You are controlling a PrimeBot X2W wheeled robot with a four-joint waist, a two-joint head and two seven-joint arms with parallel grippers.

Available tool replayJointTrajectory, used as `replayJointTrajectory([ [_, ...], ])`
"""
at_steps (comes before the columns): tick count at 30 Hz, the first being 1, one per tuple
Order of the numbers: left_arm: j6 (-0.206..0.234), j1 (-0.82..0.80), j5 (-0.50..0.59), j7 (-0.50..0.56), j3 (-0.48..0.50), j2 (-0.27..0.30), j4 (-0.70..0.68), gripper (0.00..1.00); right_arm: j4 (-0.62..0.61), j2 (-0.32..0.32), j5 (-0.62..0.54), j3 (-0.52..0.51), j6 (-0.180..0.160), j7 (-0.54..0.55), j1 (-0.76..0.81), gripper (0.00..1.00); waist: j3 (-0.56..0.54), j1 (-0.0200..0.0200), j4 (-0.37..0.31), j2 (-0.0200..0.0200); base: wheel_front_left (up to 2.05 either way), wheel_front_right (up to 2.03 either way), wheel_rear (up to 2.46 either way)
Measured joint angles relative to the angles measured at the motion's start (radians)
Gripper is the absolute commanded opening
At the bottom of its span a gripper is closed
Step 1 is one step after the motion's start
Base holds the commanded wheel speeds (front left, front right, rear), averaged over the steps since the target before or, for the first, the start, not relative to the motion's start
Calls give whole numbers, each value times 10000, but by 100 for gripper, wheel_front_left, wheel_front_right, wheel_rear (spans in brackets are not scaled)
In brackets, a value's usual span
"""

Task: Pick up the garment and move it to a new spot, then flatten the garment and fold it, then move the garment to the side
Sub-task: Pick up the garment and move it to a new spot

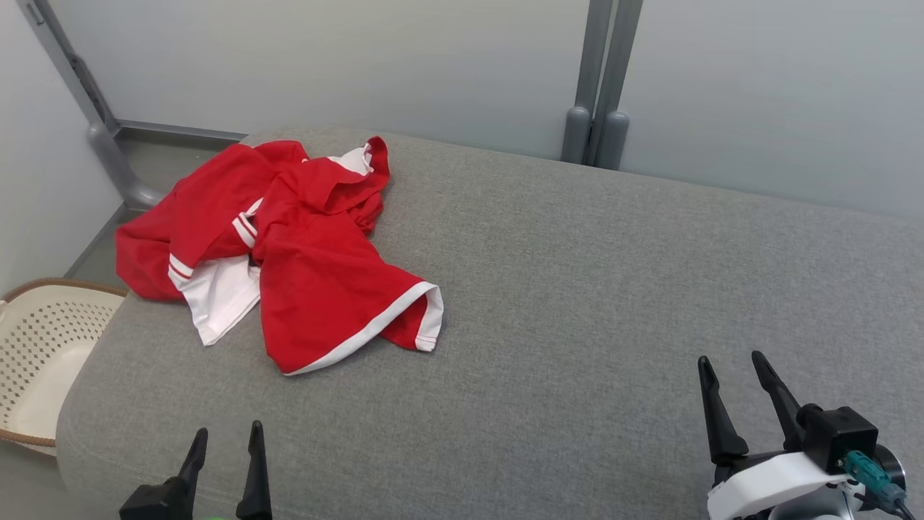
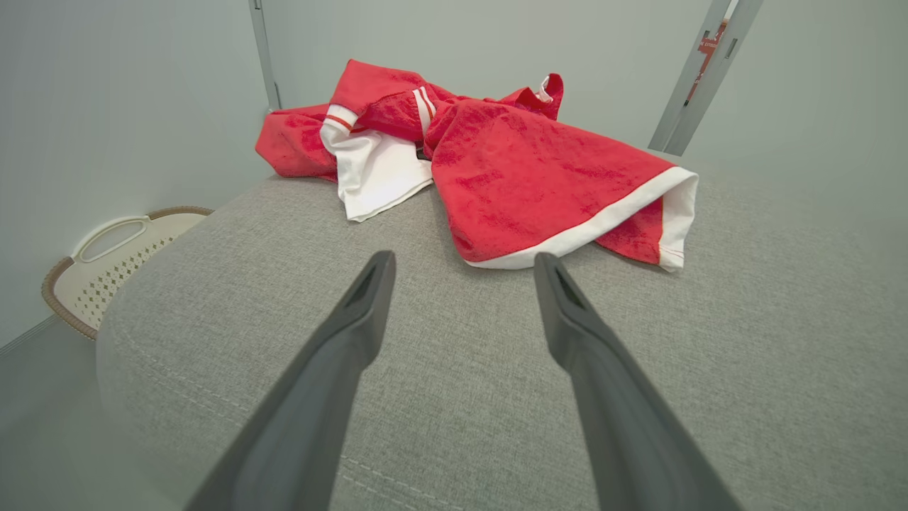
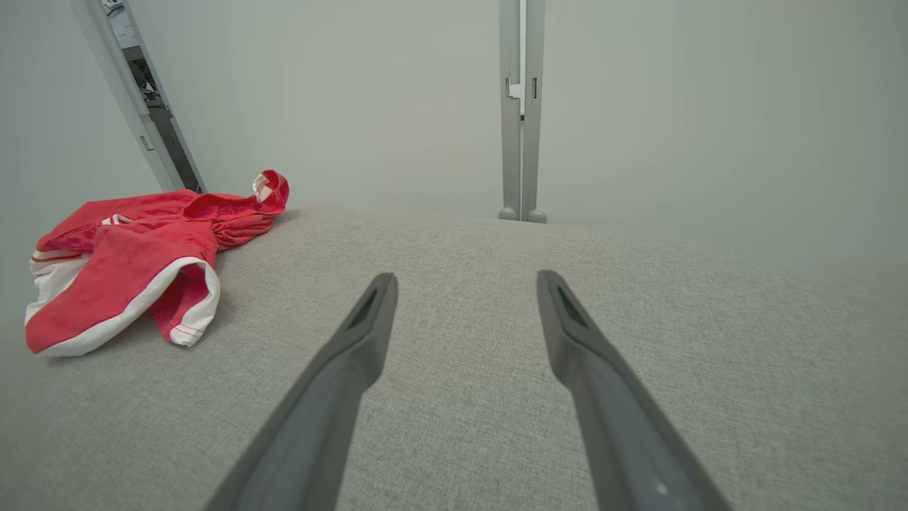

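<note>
The garment (image 1: 303, 245) is a red shirt with white trim, lying crumpled at the far left of the grey padded surface (image 1: 577, 289); one part hangs over the left edge. My left gripper (image 1: 227, 433) is open at the near left, a short way in front of the garment's white-banded hem (image 2: 582, 227). In the left wrist view the garment (image 2: 511, 163) lies just beyond the left gripper (image 2: 464, 259). My right gripper (image 1: 730, 360) is open at the near right, well away from the cloth. The right wrist view has the garment (image 3: 128, 270) far left of the right gripper (image 3: 464, 277).
A cream perforated laundry basket (image 1: 43, 347) with a brown rim stands on the floor beside the surface's left edge, and appears as the basket (image 2: 120, 262) in the left wrist view. Grey wall panels and a metal post (image 1: 603, 87) stand behind. Bare grey fabric spreads to the right of the garment.
</note>
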Motion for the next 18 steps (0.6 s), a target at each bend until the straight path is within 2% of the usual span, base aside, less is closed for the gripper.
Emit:
replayJointTrajectory([
  [6,0,-386,-380,-2,244,-19,337,100,-92,-33,69,58,0,0,-32,100,135,0,46,0,0,0,0],
  [11,2,-2093,-558,15,17,-21,1707,100,-199,-326,-15,326,0,0,-421,100,672,0,-36,0,0,0,0],
  [14,0,-3287,-646,418,-280,31,2629,100,-236,-546,-86,523,2,2,-840,100,1175,0,-69,0,0,0,0],
  [18,0,-4456,-796,917,-391,403,3946,100,-209,-675,-128,675,0,0,-1248,100,1903,0,-108,0,0,0,0],
])
